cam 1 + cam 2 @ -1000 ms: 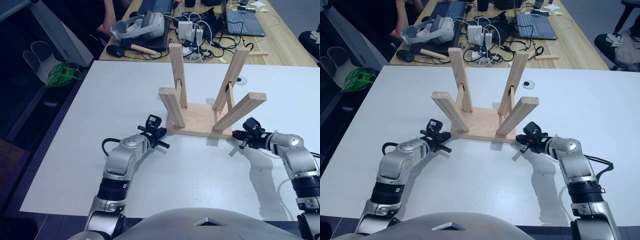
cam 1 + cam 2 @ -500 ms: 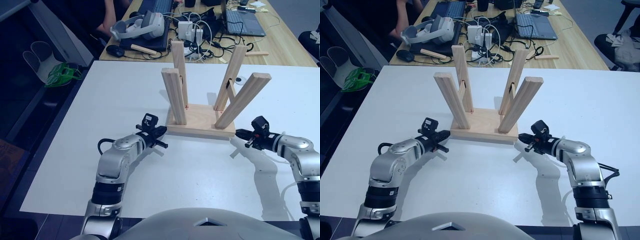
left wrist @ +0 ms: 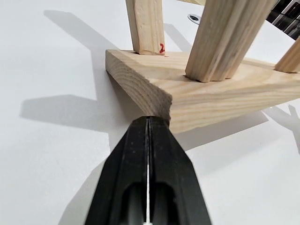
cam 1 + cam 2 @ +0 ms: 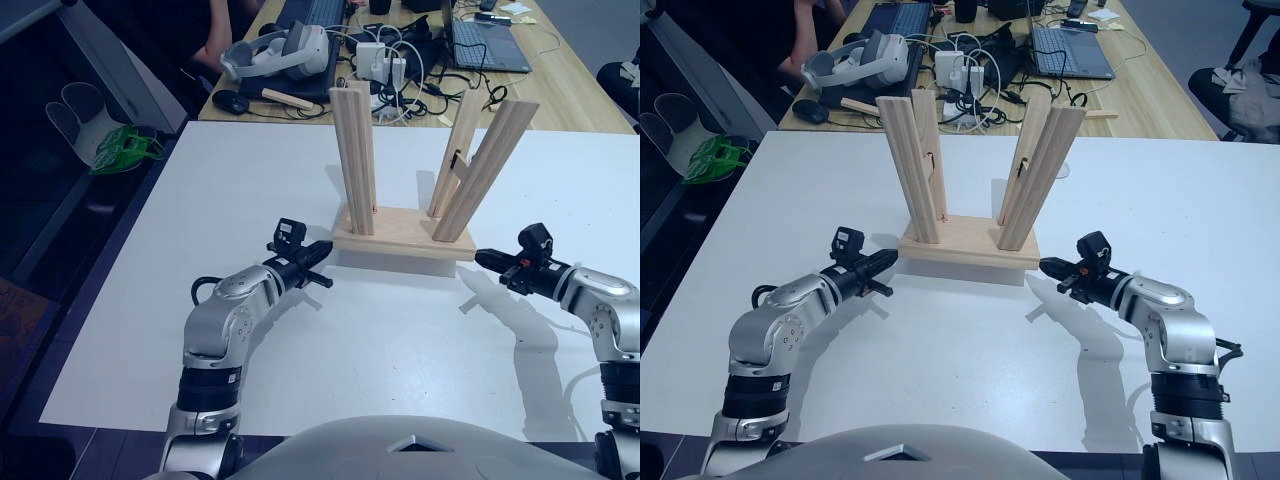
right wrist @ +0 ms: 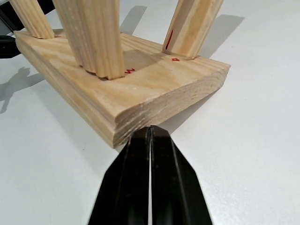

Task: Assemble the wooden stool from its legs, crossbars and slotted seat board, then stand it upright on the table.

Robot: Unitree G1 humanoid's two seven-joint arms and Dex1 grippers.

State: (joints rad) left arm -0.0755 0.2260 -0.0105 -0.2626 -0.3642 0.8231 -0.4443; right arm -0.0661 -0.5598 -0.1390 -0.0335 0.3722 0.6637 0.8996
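Note:
The wooden stool stands upside down on the white table (image 4: 250, 200), its seat board (image 4: 400, 236) at the bottom and the legs (image 4: 356, 150) pointing up. The board's near edge is tipped up off the table, with shadow under it. My left gripper (image 4: 325, 247) is shut, its tip pressed at the board's near left corner (image 3: 154, 101). My right gripper (image 4: 481, 256) is also shut, its tip at the near right corner (image 5: 126, 126). Neither holds anything. Red marks show where the legs enter the board.
Behind the table runs a wooden desk (image 4: 570, 85) with a headset (image 4: 275, 55), laptops, cables and a loose wooden stick (image 4: 287, 98). A green object (image 4: 122, 148) lies off the table's far left corner. A small round disc (image 3: 193, 18) lies on the table beyond the stool.
The stool has tipped away from me and its near edge has risen, so the legs now look near upright. Both grippers have moved up, their tips staying at the near corners.

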